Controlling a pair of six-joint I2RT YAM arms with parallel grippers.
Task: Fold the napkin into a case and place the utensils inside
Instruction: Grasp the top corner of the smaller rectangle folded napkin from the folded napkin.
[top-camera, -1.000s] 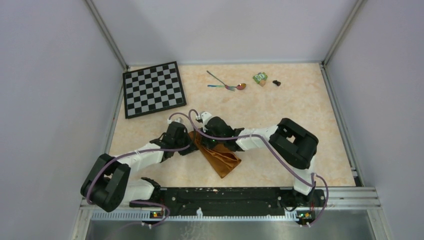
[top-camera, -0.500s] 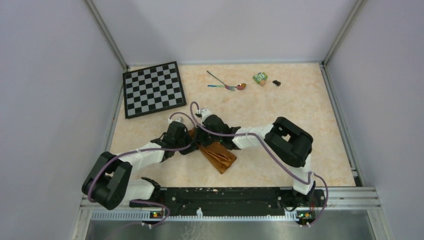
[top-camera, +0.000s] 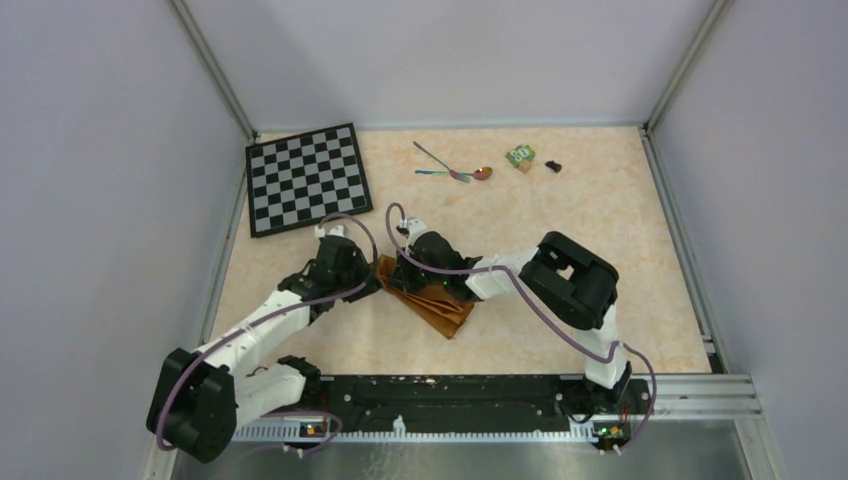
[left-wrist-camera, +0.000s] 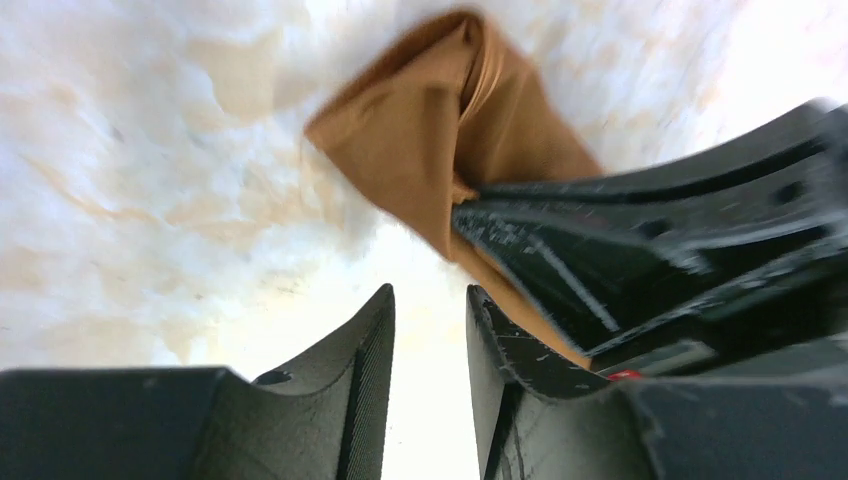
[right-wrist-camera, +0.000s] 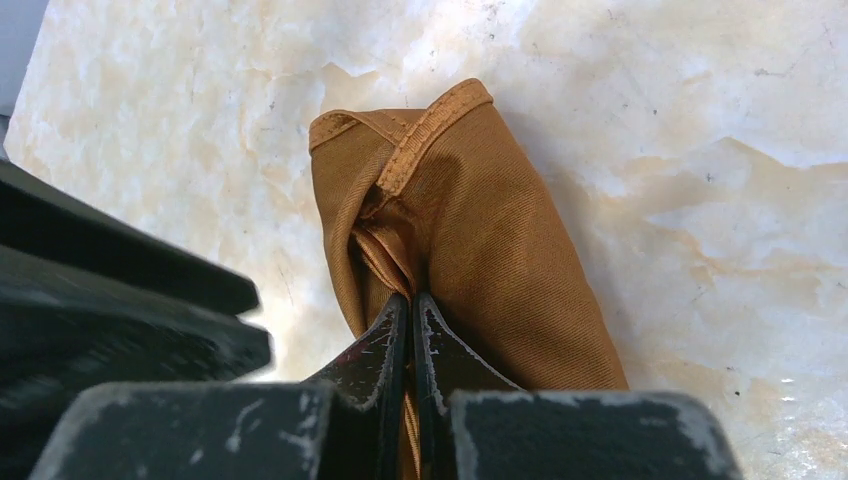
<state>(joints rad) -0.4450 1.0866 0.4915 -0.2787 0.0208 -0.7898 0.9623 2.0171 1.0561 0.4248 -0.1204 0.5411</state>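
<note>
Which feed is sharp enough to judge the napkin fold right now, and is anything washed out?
Right wrist: napkin and right fingers crisp; only the left arm at the edge is smeared. Left wrist: soft throughout, table washed white between the left fingers. Top external: even light, sharp, but the napkin is small and partly covered.

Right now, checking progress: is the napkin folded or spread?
Folded: the napkin lies as a narrow layered strip, one end pinched by the shut right gripper.
</note>
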